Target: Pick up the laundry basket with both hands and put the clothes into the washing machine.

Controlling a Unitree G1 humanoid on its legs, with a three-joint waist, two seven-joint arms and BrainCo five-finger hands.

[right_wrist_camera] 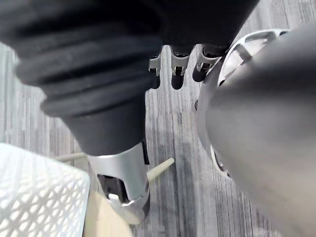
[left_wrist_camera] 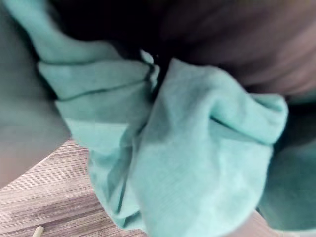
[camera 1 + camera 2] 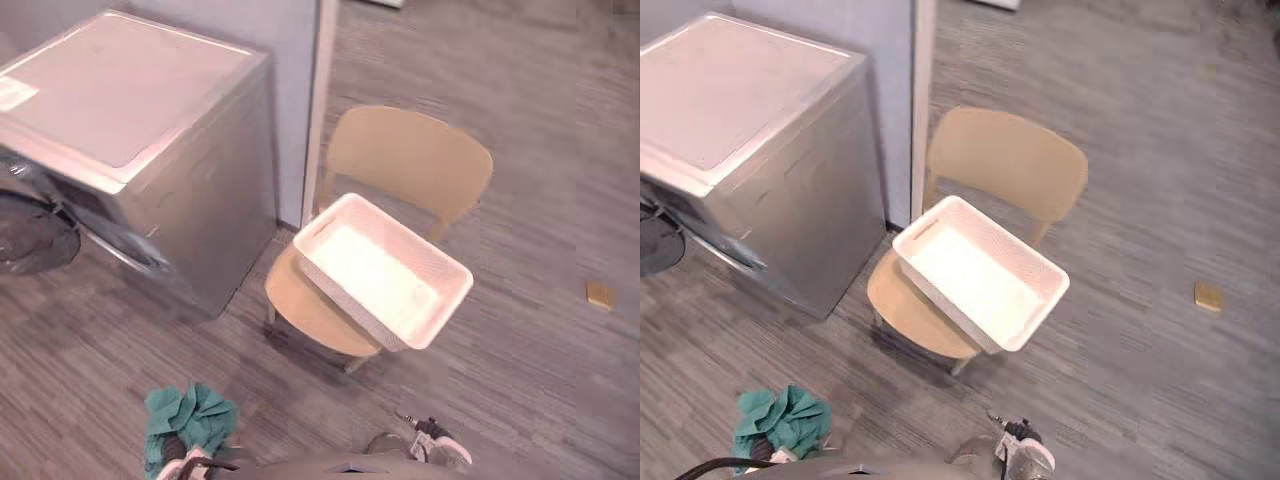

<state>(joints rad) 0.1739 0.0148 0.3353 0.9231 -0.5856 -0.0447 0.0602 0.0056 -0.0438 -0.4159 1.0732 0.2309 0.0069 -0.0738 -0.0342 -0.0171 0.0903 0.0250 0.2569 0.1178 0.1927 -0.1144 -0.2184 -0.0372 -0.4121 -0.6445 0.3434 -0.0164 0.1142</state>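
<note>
Head stereo above basket (image 3: 383, 272); wrist cameras close-up

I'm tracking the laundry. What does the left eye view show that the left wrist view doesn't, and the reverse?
Left eye view: the washing machine, and the white basket sitting empty on the chair. Left wrist view: bunched folds of the teal cloth from very close. Both: that cloth and the striped floor.

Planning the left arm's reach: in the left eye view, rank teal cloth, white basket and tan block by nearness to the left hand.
1. Teal cloth, at the left hand, bottom left.
2. White basket, on the chair.
3. Tan block, floor, far right.
</note>
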